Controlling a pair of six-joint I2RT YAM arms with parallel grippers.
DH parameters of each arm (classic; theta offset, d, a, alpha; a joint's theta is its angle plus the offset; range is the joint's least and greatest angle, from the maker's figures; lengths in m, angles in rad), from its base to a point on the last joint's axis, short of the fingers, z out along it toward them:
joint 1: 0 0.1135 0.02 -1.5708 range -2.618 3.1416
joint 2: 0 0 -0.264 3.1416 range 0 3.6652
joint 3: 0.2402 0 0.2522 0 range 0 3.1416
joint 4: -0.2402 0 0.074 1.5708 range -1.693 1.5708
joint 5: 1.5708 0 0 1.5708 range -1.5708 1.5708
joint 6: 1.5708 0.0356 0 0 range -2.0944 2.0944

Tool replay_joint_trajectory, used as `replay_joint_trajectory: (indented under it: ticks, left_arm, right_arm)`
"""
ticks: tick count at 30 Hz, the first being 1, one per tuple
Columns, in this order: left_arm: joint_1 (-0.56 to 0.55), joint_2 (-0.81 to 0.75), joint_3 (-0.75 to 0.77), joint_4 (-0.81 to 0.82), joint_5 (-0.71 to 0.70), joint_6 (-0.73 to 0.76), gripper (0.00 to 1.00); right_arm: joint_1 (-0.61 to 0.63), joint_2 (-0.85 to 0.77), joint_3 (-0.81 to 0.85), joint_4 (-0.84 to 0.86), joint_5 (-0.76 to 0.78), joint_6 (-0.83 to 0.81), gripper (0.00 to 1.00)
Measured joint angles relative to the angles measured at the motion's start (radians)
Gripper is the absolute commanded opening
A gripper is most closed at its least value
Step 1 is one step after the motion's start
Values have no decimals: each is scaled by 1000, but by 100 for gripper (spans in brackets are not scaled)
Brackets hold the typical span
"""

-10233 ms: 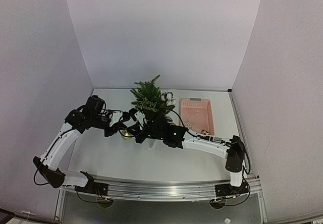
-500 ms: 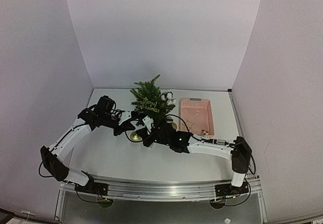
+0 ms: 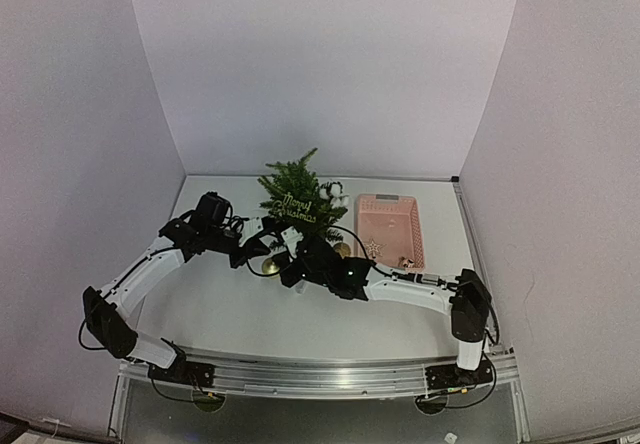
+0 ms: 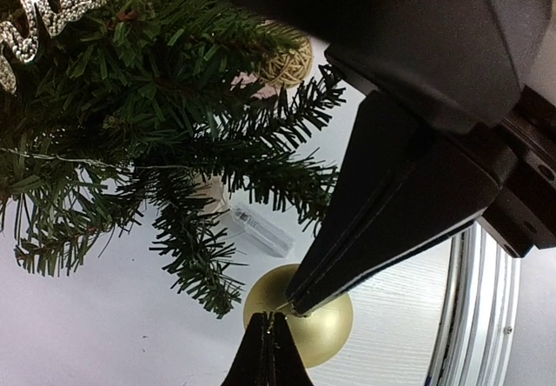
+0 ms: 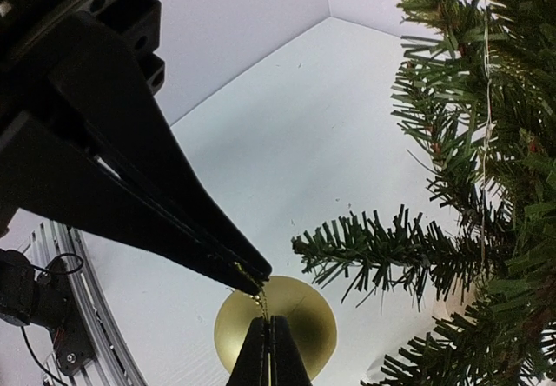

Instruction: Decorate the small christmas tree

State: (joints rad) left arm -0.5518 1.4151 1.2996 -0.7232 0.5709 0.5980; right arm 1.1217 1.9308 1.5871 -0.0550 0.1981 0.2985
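The small christmas tree [image 3: 296, 196] stands at the back middle of the table; its branches fill the left wrist view [image 4: 130, 99] and the right side of the right wrist view [image 5: 486, 143]. A gold bauble [image 3: 270, 265] hangs just in front of the tree's low left branches [image 4: 321, 329] [image 5: 291, 329]. My left gripper [image 3: 266, 254] [image 4: 269, 318] and my right gripper [image 3: 282, 261] [image 5: 268, 321] meet tip to tip above it. Both are shut on its thin gold string loop [image 5: 257, 289].
A glitter "Merry Christmas" sign [image 3: 292, 204] [image 4: 52, 3] and a wicker ball [image 4: 287, 63] hang in the tree. A clear plastic box [image 4: 256, 229] lies by the pale pot [image 4: 208, 190]. A pink basket [image 3: 388, 226] sits to the right; white walls enclose the table.
Over ten seconds both arms have carried the bauble rightward, closer to the tree. In the last half second the right arm's elbow shifted slightly left; both grips are unchanged.
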Motion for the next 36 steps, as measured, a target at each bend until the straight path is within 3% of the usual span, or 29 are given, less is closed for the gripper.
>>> replay_joint_trajectory:
  ticks: [36]
  left_arm:
    - [7,-8,-24,86,-80,-5,0]
  right_arm:
    - [0,67,120,-78,130,13,0]
